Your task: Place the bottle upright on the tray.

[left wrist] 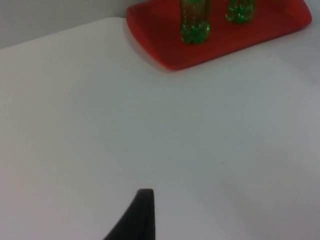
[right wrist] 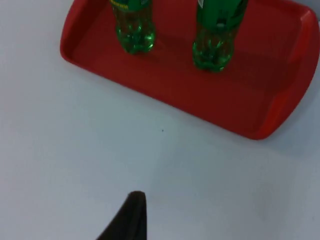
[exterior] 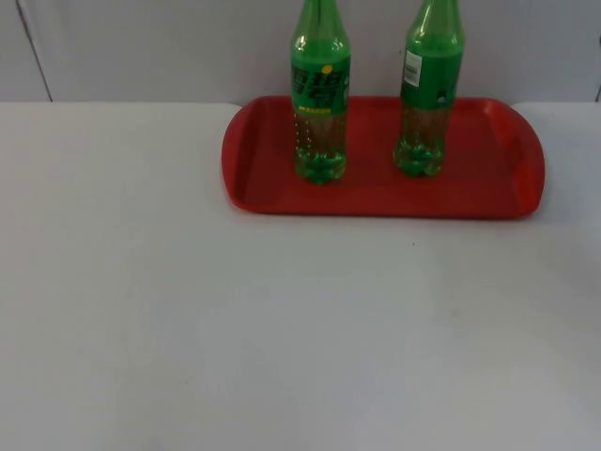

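White table top (exterior: 282,329) runs back to the grey partition wall (exterior: 169,47). Red oblong plastic tray (exterior: 498,178) with a raised rim sits at the far edge, right of centre, long side across the scene. Two green transparent plastic bottles stand upright on it, well apart, both on the tray floor and clear of the rim. Left bottle (exterior: 320,94): green label with yellow print, brownish tint in the lower body, lobed base, on the tray's left half. Right bottle (exterior: 431,89): green label with a small white patch, same lobed base, near tray centre. Caps are cut off by the frame edge.

Left gripper: one black fingertip (left wrist: 137,217) in the left wrist view, above bare table, well short of the tray (left wrist: 165,45). Right gripper: one black fingertip (right wrist: 127,220) in the right wrist view, above bare table, on the near side of the tray (right wrist: 235,112). Can't tell if either pincer is released or clenched. Neither touches a bottle.
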Available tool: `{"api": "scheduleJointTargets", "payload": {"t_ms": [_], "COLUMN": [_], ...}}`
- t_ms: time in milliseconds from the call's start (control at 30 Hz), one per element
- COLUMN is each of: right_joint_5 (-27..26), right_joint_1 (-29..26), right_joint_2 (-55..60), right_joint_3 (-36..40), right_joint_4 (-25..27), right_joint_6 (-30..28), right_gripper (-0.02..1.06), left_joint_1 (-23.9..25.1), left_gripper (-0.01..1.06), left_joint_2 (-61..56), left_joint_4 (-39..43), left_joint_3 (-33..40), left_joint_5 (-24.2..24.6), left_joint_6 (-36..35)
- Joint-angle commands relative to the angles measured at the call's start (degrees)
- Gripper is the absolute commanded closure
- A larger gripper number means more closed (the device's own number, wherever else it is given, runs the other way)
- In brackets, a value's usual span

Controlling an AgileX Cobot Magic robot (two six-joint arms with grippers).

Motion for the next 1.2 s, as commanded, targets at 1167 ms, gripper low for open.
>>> {"api": "scheduleJointTargets", "payload": {"t_ms": [1167], "right_joint_5": [16.69], "right_joint_1": [-0.03], "right_joint_2": [-54.76], "right_joint_3": [18.71], "right_joint_4": [1.14], "right_joint_6": [-0.31], "right_gripper": [-0.01], "left_joint_1": [0.08], "left_gripper": [0.04], "left_joint_2": [-0.22], "left_joint_4": [0.05], "left_joint_3": [0.24], "left_joint_5": [-0.10], "left_joint_6": [-0.04]}}
